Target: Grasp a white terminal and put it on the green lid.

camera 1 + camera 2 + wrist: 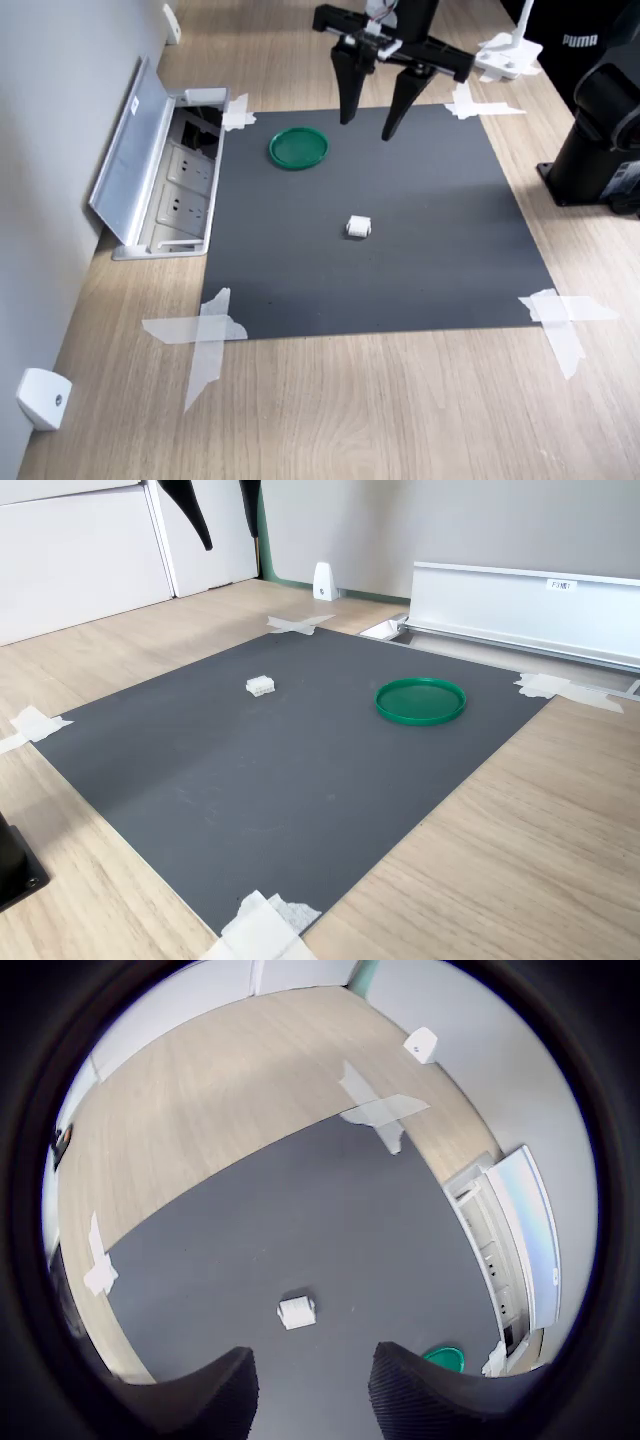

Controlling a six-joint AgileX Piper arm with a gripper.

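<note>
Wood-grain table (330,410), pale oak look, matte. On it 1 dark grey mat (400,230), flat, roughly square, fine-textured, pinned at 4 corners w/ crossed white tape strips (200,335); all 4 corners show in the first exterior view.

1 floor-box w/ sockets (180,190) sunk in the table at the first exterior view's left, its grey metal flap (125,155) hinged open & leaning up toward the wall. 1 white wedge piece (42,398) on the wall, low in the first exterior view's left corner. Black arm base (600,140) at the first exterior view's right edge.

Gripper (368,120): black, 2 tapered fingers (350,85) pointing down, spread wide, nothing between them, well above the mat's far edge. In the wrist view both tips show as dark rounded lobes w/ a clear gap.

1 lid (298,147): round, flat, dark green plastic, raised rim, lying on the mat near its far-left corner in the first exterior view; nothing on it.

1 terminal (359,227): tiny white plastic block, boxy, ridged sides, on the mat near centre, well apart from the lid & from the gripper. In the second exterior view it (260,686) sits left of the lid (421,700).
</note>
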